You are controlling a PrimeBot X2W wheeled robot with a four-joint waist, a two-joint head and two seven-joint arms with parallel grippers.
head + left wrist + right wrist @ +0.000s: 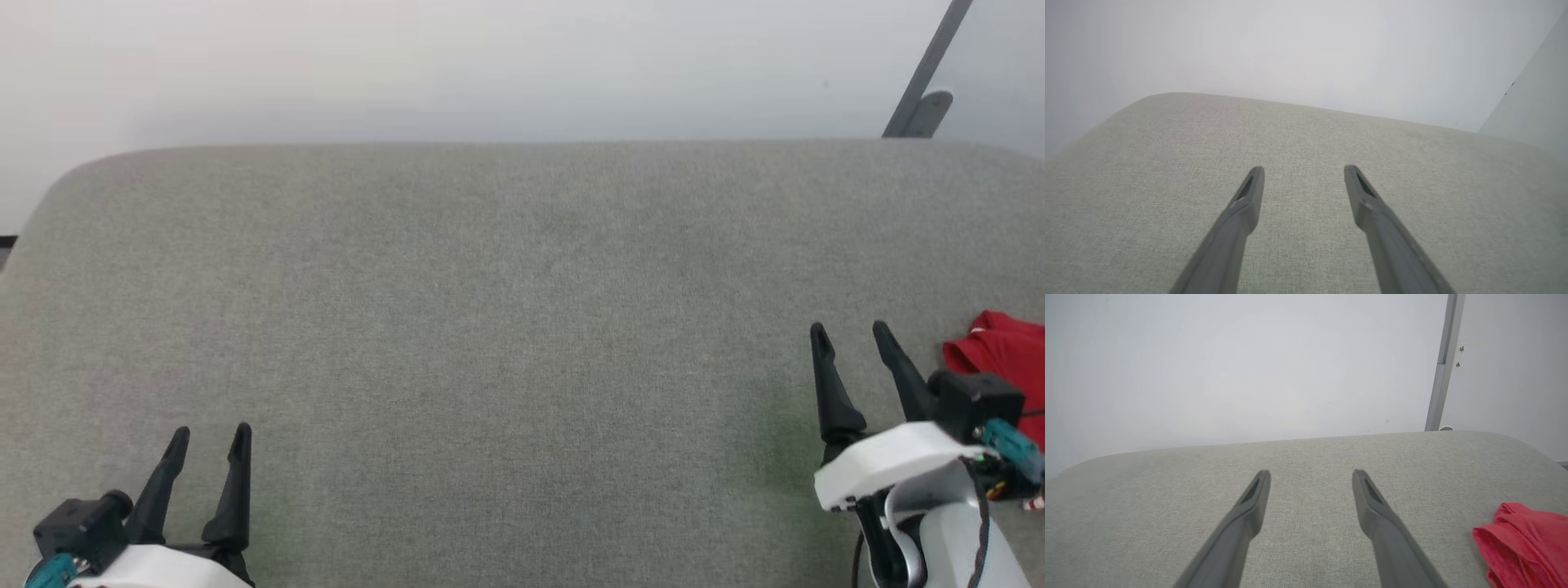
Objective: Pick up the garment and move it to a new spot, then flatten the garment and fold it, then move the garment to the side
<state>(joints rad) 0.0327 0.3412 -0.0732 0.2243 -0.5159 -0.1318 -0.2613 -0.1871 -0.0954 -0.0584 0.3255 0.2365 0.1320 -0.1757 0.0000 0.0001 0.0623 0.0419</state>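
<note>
Head view: the left hand (211, 431) sits at 7 o'clock above the grey fabric worktop (522, 286), its two fingers spread moderately wide with nothing between them. The right hand (851, 329) is at 4 o'clock, fingers likewise apart and empty. The garment (1000, 347) lies bunched on the worktop at 3 o'clock, just beyond the right hand's wrist, which hides part of it. The frame edge also cuts it, so its long axis cannot be told. A grey pole (927, 73) leans at 2 o'clock.

Left wrist view: the left hand (1303, 169) is spread wide over the bare worktop (1126, 183).

Right wrist view: the right hand (1311, 473) is spread wide, gripping nothing. The garment (1527, 543) is a crumpled red heap at 4 o'clock, its rounded folded end pointing toward 10 o'clock and the rest running off the frame.
</note>
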